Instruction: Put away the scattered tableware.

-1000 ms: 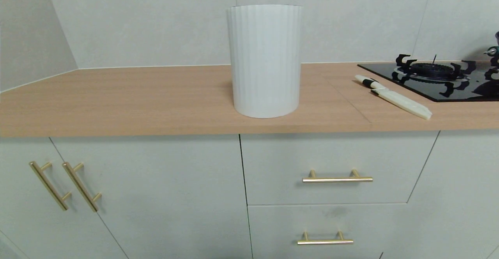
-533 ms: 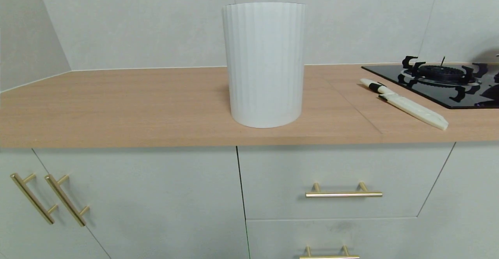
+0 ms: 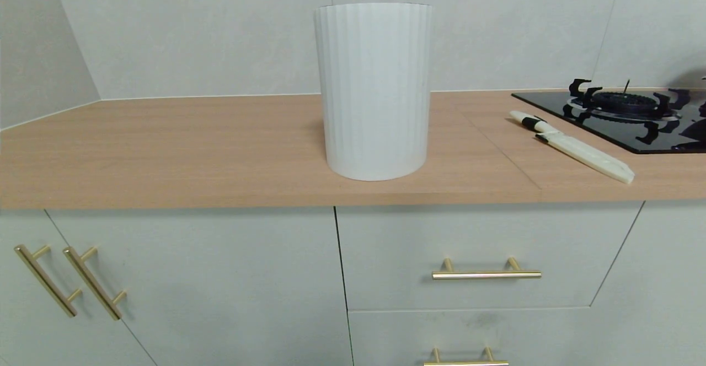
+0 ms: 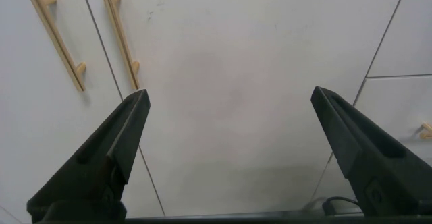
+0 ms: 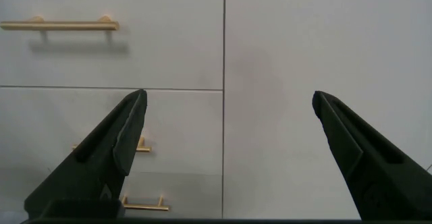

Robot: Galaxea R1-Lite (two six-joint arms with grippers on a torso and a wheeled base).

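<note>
The knife point(image 3: 571, 146) lies on the worktop point(image 3: 165, 151) at frame right, handle toward the white tub point(image 3: 374, 90), blade slanting lower right. The right claw point(image 5: 229, 96) and left claw point(image 4: 228, 96) gape released, low before the cupboard fronts point(image 3: 220, 278); the right one looks nearer.

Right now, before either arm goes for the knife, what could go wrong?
1. The knife lies flat, tip near the front edge of the counter; a clumsy grasp might push it off.
2. The white container is tall and near that edge; a rising arm might tip it.
3. The left gripper and right gripper, both open, face the cabinet fronts below and might catch the counter going up.
</note>
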